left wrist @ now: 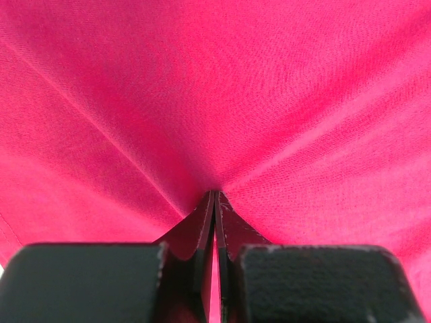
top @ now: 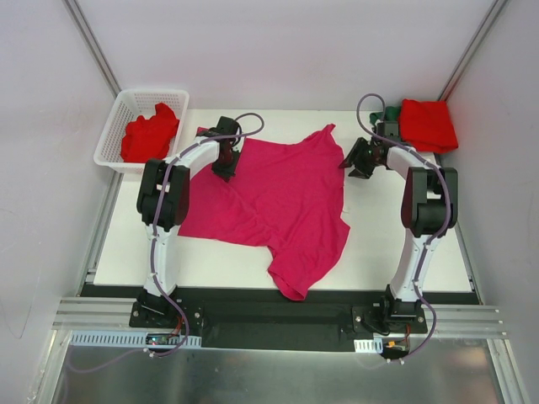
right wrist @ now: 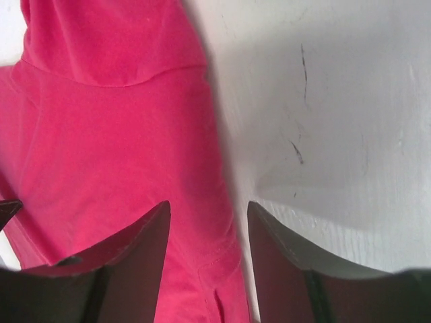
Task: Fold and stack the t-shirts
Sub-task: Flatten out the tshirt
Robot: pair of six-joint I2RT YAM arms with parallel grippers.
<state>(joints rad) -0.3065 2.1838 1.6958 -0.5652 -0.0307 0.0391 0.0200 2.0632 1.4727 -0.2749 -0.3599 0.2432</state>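
A red shirt [top: 150, 136] fills the basket [top: 112, 139]. My left gripper [left wrist: 214, 198] is clamped on the spread magenta shirt [top: 286, 194]. My right gripper [right wrist: 209, 219] is parted over its edge, perhaps touching. A folded red shirt [top: 428, 124] lies far right.

The magenta t-shirt [top: 286, 194] covers the middle of the surface [top: 370, 244]; bare room lies along its right side and at the near left. The white basket [top: 109, 143] stands at the far left corner, the folded red t-shirt [top: 428, 124] at the far right one.
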